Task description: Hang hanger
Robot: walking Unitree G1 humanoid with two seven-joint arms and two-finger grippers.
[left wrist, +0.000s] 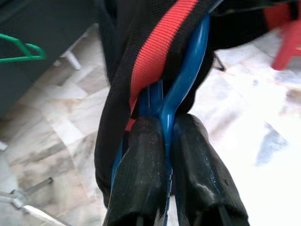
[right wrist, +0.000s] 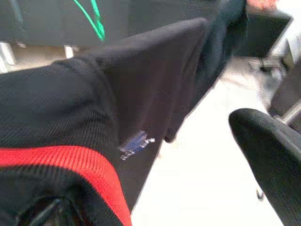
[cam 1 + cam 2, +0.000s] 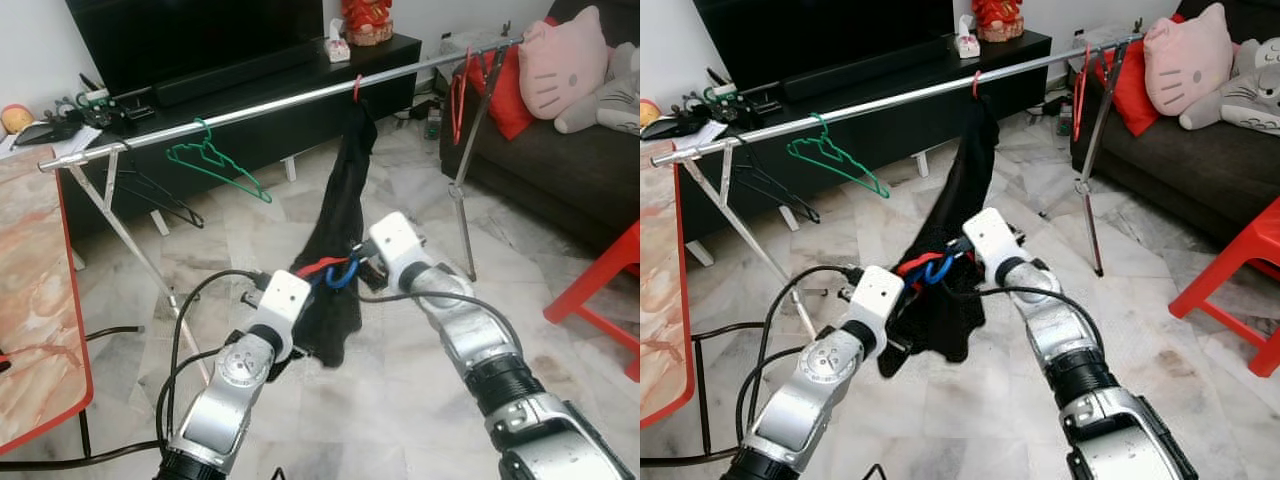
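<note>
Currently left gripper (image 1: 162, 165) clamped on blue hanger (image 1: 186, 80), held centre-scene, near side of metal rail (image 3: 250, 110). Black garment w/ red trim (image 3: 335, 260) draped over hanger; another black garment hangs from rail. Right gripper (image 2: 155, 207): fingers apart, one under the fabric. Green hanger (image 3: 215, 160) on rail, far left.

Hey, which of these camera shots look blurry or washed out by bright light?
Left wrist view: marble floor blown out white at one side, the left hand's black fingers on the blue plastic hanger sharp. Right wrist view: soft throughout, the black garment with red stripe blurred, floor overexposed. Both eye views: evenly lit, reasonably sharp.
</note>
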